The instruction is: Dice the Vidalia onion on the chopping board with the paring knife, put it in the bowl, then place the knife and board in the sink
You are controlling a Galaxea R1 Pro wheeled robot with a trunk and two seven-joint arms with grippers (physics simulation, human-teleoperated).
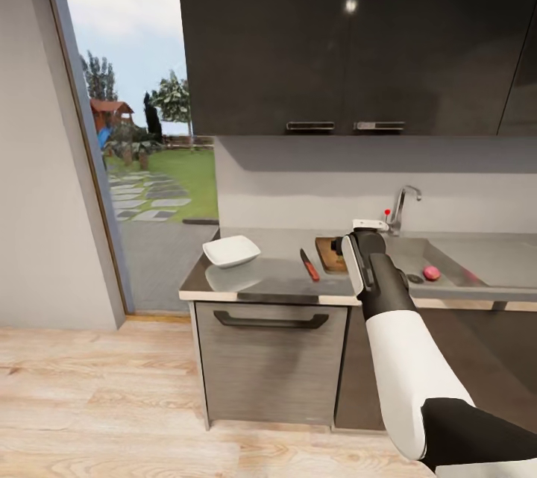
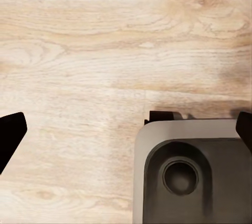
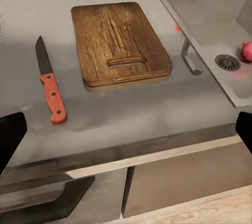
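Bare countertop (image 3: pixel 131 111) fronts the chopping board (image 3: pixel 119 43), paring knife (image 3: pixel 50 88) alongside.

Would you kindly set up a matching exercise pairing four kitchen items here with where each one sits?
Things:
1. onion
2. knife
3. bowl
4. chopping board

Places:
A. on the countertop between knife and sink
B. at the countertop's end nearest the doorway
C. in the sink basin, near the drain
D. on the countertop between bowl and chopping board

Pairs: 1-C, 2-D, 3-B, 4-A

Dark cabinets (image 1: pixel 350 38), wooden floor (image 1: pixel 97 403)
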